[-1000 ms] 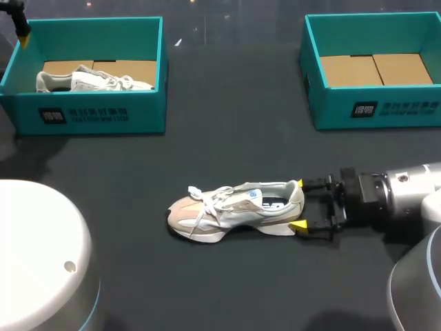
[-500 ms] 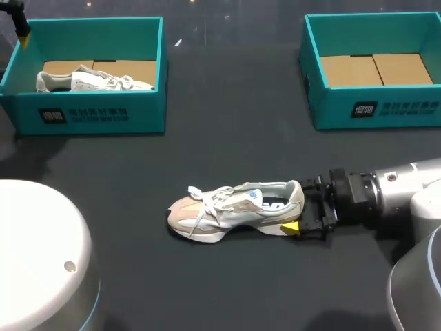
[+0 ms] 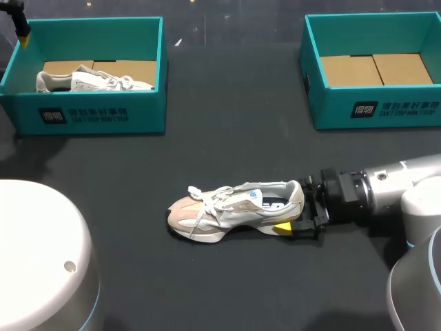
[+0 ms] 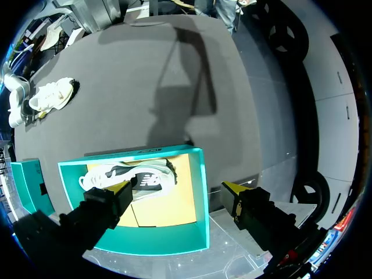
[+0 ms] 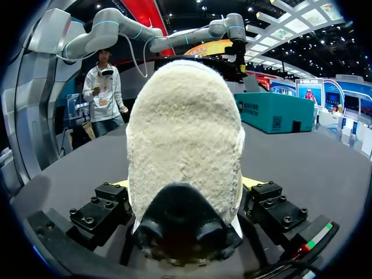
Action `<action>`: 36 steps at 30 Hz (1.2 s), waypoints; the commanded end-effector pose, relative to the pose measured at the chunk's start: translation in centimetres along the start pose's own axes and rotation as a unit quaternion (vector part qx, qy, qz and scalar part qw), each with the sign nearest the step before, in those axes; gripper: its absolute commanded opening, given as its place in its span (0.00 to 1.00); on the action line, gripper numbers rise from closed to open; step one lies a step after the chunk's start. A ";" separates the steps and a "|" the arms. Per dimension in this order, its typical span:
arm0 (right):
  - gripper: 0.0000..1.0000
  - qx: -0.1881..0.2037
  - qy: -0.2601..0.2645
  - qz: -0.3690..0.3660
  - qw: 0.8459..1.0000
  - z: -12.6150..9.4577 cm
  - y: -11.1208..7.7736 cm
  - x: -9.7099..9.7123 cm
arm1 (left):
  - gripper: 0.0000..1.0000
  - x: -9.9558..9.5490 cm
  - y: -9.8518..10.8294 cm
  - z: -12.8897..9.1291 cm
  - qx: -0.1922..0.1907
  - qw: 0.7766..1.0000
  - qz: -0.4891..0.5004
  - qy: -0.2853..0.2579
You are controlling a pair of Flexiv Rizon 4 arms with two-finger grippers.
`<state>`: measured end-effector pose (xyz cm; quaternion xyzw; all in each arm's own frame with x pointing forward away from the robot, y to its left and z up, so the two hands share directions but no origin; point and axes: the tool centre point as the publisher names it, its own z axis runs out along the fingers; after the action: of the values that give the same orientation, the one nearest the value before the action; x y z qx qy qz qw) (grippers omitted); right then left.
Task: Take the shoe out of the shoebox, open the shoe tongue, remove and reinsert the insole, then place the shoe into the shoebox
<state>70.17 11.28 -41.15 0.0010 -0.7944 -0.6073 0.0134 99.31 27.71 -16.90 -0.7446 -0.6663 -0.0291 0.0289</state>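
We find the shoe [image 3: 234,207] standing on its sole mid-surface, toward the near edge, toe pointing left. Our right end effector [image 3: 295,205] pinches its heel from both sides. Our left end effector [image 4: 177,187] hangs spread above the far-left corner's shoebox [image 4: 202,203].

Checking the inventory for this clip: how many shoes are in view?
2. One shoe lies on the table, its heel in the right claw; the second shoe lies inside the left shoebox. The right shoebox shows only cardboard, so none seems hidden.
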 end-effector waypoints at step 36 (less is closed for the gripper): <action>0.00 0.010 0.005 -0.004 1.000 0.5 0.1 -0.1 | 1.00 -3.7 -2.2 -1.4 -0.010 0.995 -0.096 -0.009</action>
<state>70.28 11.64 -41.21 0.0079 -0.7989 -0.6012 0.0155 99.12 26.12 -16.37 -0.7205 -0.6930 -0.0210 0.0138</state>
